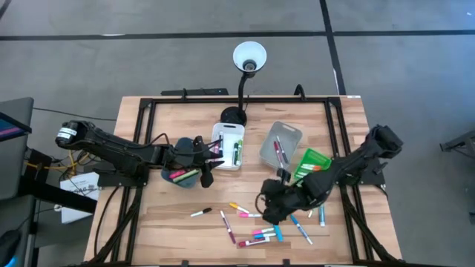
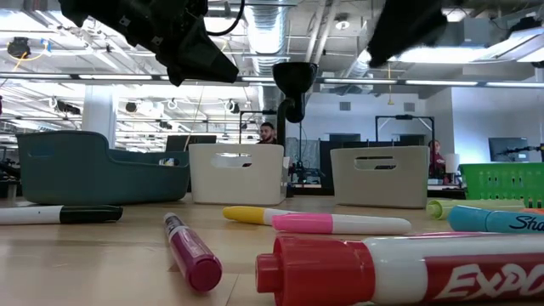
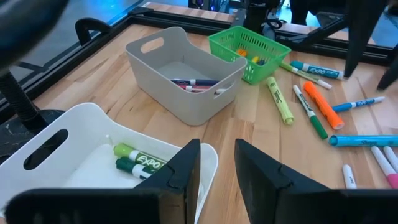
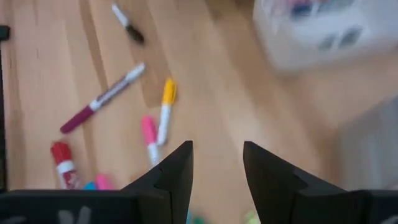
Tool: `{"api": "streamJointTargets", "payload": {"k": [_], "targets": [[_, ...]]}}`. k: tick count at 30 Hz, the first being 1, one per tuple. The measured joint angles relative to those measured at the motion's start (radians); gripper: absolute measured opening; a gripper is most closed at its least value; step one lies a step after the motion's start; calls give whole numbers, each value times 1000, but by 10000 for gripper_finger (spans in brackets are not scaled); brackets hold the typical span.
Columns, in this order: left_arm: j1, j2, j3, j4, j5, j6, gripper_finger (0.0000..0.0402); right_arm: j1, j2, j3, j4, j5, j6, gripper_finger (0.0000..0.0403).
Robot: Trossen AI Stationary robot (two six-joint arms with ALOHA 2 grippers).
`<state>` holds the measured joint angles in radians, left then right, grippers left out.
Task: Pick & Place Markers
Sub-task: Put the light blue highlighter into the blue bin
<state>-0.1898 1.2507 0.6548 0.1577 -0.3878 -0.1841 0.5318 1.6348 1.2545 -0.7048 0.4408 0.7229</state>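
Note:
Markers lie loose on the wooden table's near half: a black-capped one (image 1: pixel 200 212), a yellow one (image 4: pixel 165 106), a pink one (image 4: pixel 149 140), a purple one (image 4: pixel 99 101), a red one (image 2: pixel 399 272) and several blue ones (image 1: pixel 300 226). Others lie in the bins. My right gripper (image 4: pixel 217 163) hangs open above the bare wood beside the loose markers (image 1: pixel 267 209), with nothing between its fingers. My left gripper (image 3: pixel 217 168) stands open over the white bin's (image 1: pixel 228 146) left rim, also with nothing between its fingers. Two green markers (image 3: pixel 140 163) lie in the white bin.
A teal bin (image 1: pixel 182 172), the white bin, a grey bin (image 1: pixel 280 143) and a green bin (image 1: pixel 312 163) stand in a row across the table's middle. A black desk lamp (image 1: pixel 249 63) rises from its base behind the white bin. A black frame (image 1: pixel 141 111) edges the table.

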Motion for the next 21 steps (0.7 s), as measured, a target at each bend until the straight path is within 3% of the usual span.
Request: {"api": "streamJointTargets", "payload": {"k": [6,10,14,21], "targets": [[0,0,0,0,0,-3,95,-26,58,0,-11,-333,66,137],[0,0,0,0,0,-6,95,-49,89,0,-8,-517,356,142],[0,0,0,0,0,-6,95,-52,127,0,-19,-586,546,147],[0,0,-1,0,0,-7,95,-51,208,0,-20,-631,613,144]]}}
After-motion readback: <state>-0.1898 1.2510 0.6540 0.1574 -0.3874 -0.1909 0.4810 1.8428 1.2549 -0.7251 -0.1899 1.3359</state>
